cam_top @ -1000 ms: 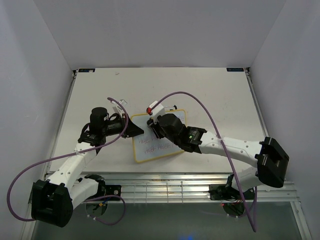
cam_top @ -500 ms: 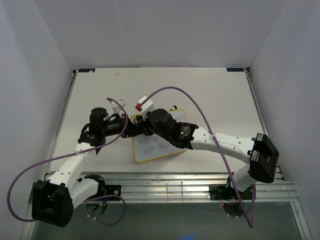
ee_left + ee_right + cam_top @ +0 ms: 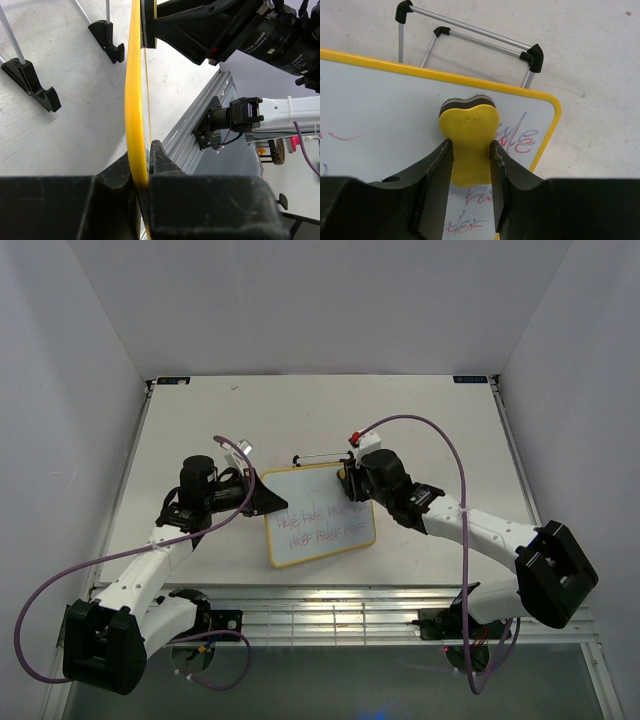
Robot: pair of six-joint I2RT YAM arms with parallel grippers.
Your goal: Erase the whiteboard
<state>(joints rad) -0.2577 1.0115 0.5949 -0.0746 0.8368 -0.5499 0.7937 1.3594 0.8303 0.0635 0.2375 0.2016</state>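
Note:
The whiteboard [image 3: 320, 525] is a small white board with a yellow frame and pink-red handwriting, propped up mid-table. My left gripper [image 3: 268, 500] is shut on its left edge; in the left wrist view the yellow frame [image 3: 135, 100] runs edge-on between the jaws. My right gripper [image 3: 352, 488] is shut on a yellow sponge eraser [image 3: 469, 140] and holds it against the board's upper right part [image 3: 380, 110], beside the writing [image 3: 517, 137]. The eraser itself is mostly hidden under the gripper in the top view.
A thin wire stand [image 3: 318, 457] with black end caps lies just beyond the board's far edge, also seen in the right wrist view [image 3: 470, 30]. A metal rail [image 3: 350, 610] runs along the table's near edge. Purple cables loop over both arms.
My right gripper with the eraser swept left across the board's top, then back to its upper right corner. The top strip of the board looks white now. The left gripper has not moved.

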